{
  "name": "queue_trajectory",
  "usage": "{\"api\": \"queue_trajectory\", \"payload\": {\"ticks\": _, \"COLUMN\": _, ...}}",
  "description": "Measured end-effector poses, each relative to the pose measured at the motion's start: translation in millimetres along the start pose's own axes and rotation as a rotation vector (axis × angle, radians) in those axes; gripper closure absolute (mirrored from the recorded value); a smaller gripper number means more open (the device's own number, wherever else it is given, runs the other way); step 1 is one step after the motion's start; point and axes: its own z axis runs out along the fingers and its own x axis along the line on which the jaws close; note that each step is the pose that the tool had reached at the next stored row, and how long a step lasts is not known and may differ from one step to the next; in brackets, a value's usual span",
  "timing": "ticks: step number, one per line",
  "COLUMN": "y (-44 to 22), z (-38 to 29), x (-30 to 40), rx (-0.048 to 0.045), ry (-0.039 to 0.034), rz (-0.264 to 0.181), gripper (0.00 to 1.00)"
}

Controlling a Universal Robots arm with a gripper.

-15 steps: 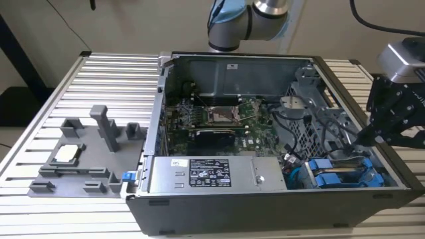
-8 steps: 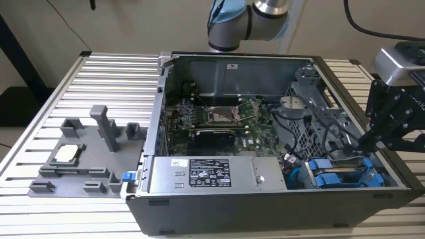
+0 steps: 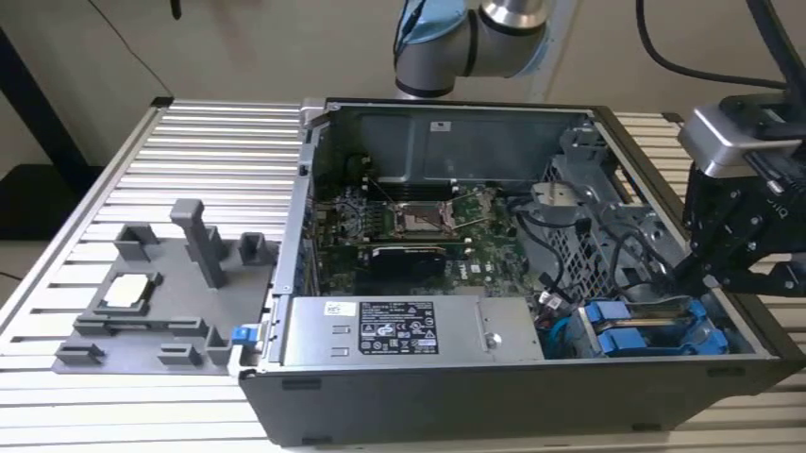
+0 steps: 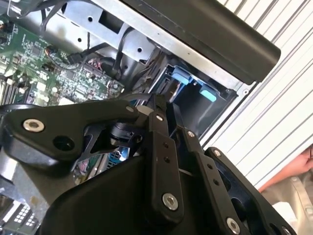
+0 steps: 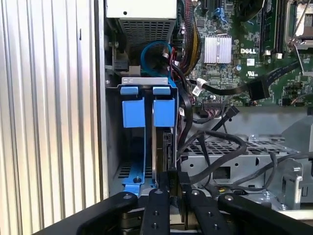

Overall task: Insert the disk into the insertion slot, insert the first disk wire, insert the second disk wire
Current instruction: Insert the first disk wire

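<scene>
We saw black, rubbery cables (image 5: pixel 215 139) looping just beside the slot (image 5: pixel 128 171), a bay of grey perforated metal with glossy blue plastic rails. The disk (image 5: pixel 163 142) stood on edge inside it. The gripper (image 5: pixel 174 178) hung at its near end, fingers drawn together, gripping something thin. Beyond the cables lay the green motherboard (image 5: pixel 230 58).
</scene>
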Motion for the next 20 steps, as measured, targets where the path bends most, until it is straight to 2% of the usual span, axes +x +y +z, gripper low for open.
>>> {"api": "queue_trajectory", "payload": {"ticks": 2, "y": 0.3, "z": 2.9, "x": -0.2, "rx": 0.0064, "ry": 0.0001, "rz": -0.002, "gripper": 0.81}}
{"api": "queue_trajectory", "payload": {"ticks": 5, "y": 0.4, "z": 5.9, "x": -0.5, "rx": 0.009, "ry": 0.0001, "rz": -0.006, "gripper": 0.81}}
{"api": "queue_trajectory", "payload": {"ticks": 10, "y": 0.5, "z": 6.5, "x": -0.6, "rx": 0.0091, "ry": -0.0002, "rz": -0.007, "gripper": 0.81}}
{"api": "queue_trajectory", "payload": {"ticks": 15, "y": 0.9, "z": 14.4, "x": -3.7, "rx": 0.009, "ry": 0.0032, "rz": -0.01, "gripper": 0.81}}
{"api": "queue_trajectory", "payload": {"ticks": 20, "y": 0.6, "z": 17.4, "x": -3.6, "rx": 0.009, "ry": 0.0065, "rz": -0.01, "gripper": 0.81}}
